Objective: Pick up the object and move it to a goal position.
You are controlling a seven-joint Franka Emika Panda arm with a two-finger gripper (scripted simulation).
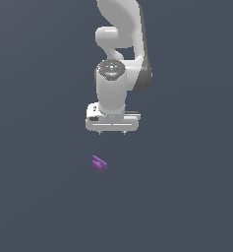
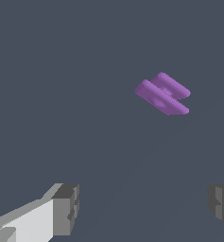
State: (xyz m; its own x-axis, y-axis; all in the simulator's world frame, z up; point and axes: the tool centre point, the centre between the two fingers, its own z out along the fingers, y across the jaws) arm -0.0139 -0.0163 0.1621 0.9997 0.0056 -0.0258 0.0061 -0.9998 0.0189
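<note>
Purple, notched little block (image 2: 163, 93) lies flat, its long axis diagonal; your white two-fingered gripper (image 2: 144, 208) (jaws spread wide, holding nothing) hovers apart from it.

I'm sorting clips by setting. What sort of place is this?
Most likely a bare simulated test scene, not a real room: a flat, featureless grey ground, a smoothly rendered white arm with its gripper, jaws apart, and one purple piece.

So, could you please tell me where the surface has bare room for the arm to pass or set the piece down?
Nearly everywhere: the grey floor is bare on both sides of the purple piece and below it in the exterior view. The only tight spot is between the piece and the open pincer hanging apart from it.
</note>
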